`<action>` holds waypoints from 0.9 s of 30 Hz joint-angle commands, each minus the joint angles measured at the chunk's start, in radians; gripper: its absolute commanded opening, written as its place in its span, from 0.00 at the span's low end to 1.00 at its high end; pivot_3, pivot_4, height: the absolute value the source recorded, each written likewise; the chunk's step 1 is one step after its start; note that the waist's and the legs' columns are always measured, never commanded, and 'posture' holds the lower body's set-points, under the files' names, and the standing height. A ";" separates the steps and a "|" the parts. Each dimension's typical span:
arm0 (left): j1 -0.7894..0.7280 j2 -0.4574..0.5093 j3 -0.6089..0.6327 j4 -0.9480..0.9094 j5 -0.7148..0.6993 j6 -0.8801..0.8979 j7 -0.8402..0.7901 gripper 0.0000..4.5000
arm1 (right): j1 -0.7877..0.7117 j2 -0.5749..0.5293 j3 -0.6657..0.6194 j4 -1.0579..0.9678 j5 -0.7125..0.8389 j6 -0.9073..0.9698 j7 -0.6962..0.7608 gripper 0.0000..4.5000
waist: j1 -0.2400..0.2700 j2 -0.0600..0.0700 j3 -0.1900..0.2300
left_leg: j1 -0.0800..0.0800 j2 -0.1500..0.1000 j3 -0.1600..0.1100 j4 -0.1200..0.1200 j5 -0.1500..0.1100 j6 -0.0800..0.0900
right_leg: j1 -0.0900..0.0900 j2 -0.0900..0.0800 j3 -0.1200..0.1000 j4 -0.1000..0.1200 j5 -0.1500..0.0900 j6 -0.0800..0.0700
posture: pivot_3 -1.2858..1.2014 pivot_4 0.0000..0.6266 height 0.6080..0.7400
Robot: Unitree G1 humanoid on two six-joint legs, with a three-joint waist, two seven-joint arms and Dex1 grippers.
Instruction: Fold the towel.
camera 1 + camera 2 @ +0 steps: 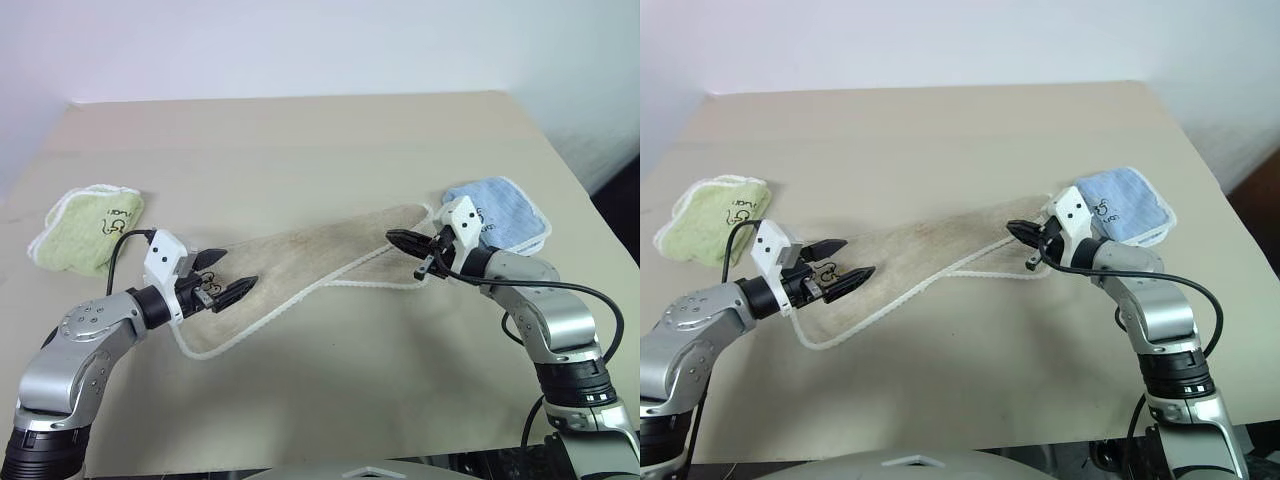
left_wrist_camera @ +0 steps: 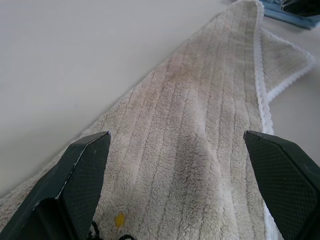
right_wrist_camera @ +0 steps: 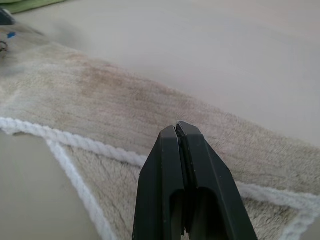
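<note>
The towel (image 1: pixel 310 262), beige with a white corded edge, lies on the table as a long slanted strip, one layer folded over another near its right end. My left gripper (image 1: pixel 235 270) hovers over the strip's left end with its jaws wide open and nothing between them; in the left wrist view its fingers (image 2: pixel 85 165) frame the towel (image 2: pixel 200 125). My right gripper (image 1: pixel 390 237) is over the towel's right end, shut with nothing in it. The right wrist view looks past its closed fingertips (image 3: pixel 177 130) to the corded edge (image 3: pixel 75 142) below.
A small green towel (image 1: pixel 85 228) lies folded at the table's left edge. A small light-blue towel (image 1: pixel 500 215) lies just behind my right hand. The tan table (image 1: pixel 300 140) stretches away beyond the towel, and a white wall stands behind it.
</note>
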 commanded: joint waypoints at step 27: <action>-0.234 -0.110 -0.169 0.149 0.079 -0.095 -0.027 0.99 | 0.109 0.015 -0.073 -0.151 0.009 -0.008 -0.156 0.00 | -0.001 0.000 0.000 | 0.000 0.001 0.000 0.000 0.001 0.002 | 0.000 0.001 0.000 0.000 0.001 0.002 | 0.52 0.24 0.91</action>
